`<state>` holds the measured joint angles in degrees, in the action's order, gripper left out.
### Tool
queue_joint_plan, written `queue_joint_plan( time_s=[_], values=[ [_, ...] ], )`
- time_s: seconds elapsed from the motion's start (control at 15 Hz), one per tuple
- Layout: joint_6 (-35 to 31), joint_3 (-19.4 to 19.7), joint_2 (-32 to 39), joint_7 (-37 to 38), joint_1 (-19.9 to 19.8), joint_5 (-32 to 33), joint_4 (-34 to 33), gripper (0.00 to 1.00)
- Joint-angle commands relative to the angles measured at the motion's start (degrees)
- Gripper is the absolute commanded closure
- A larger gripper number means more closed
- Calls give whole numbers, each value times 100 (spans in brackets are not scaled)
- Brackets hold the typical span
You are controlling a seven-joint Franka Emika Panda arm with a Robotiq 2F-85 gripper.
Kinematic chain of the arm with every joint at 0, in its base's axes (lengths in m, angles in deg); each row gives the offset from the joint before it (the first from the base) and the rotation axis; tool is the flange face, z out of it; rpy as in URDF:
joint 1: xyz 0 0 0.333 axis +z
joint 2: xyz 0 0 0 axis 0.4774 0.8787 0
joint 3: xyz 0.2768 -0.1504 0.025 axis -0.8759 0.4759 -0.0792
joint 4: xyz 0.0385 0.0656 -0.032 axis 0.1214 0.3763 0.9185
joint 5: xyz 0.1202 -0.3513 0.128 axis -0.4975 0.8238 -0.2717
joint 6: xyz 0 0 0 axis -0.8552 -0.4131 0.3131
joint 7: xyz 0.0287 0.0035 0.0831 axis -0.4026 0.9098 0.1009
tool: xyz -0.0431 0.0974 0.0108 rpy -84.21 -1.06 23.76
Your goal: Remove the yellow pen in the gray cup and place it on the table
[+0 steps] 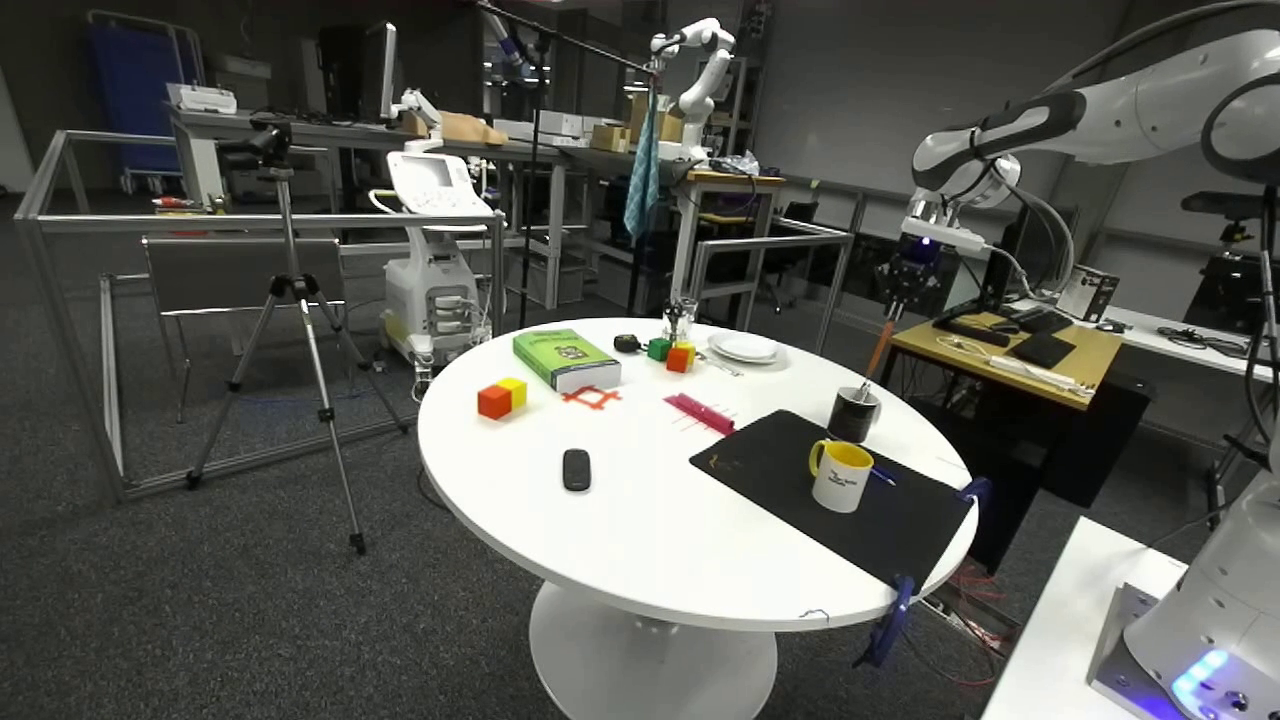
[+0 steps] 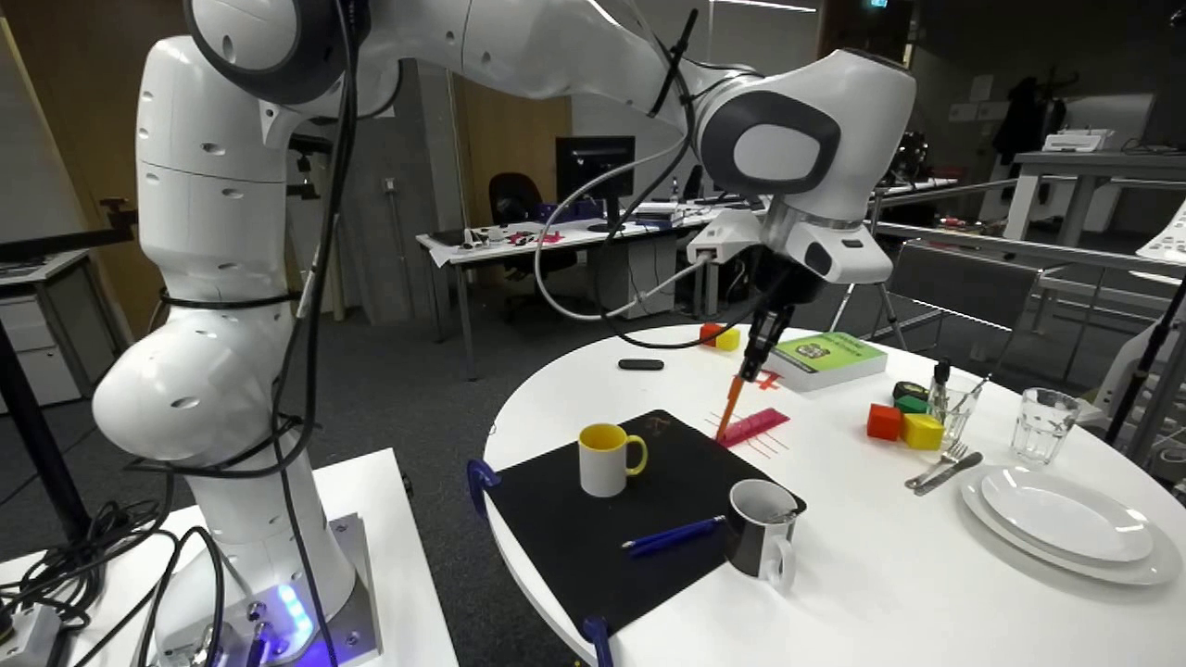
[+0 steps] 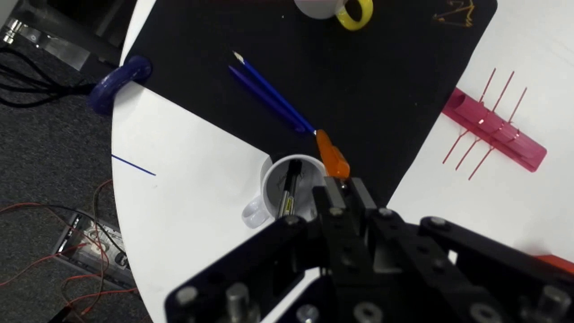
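Observation:
The pen of the task looks orange and hangs tilted, tip down, from my gripper. In the wrist view the gripper fingertips are closed around the upper end of the pen. The pen is outside the gray cup, beside its rim and above the black mat. The cup has a dark outside and a white handle; it also shows in the wrist view with a dark silver pen inside. It stands at the mat's edge on the round white table.
A white mug with yellow inside and two blue pens are on the mat. A pink holder, plates, blocks, a glass and a green book stand around. Blue clamps grip the table edge.

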<state>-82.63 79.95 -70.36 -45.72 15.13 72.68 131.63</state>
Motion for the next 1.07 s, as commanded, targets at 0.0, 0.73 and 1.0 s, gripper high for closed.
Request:
queue_joint_plan(
  time_s=[0.0,0.73,1.0],
  values=[
    [500,-71,-80,-155,114,176,-9,98],
    [1661,-284,556,-628,427,836,-98,98],
    [1789,-277,995,-577,543,1315,-145,98]
  ],
)
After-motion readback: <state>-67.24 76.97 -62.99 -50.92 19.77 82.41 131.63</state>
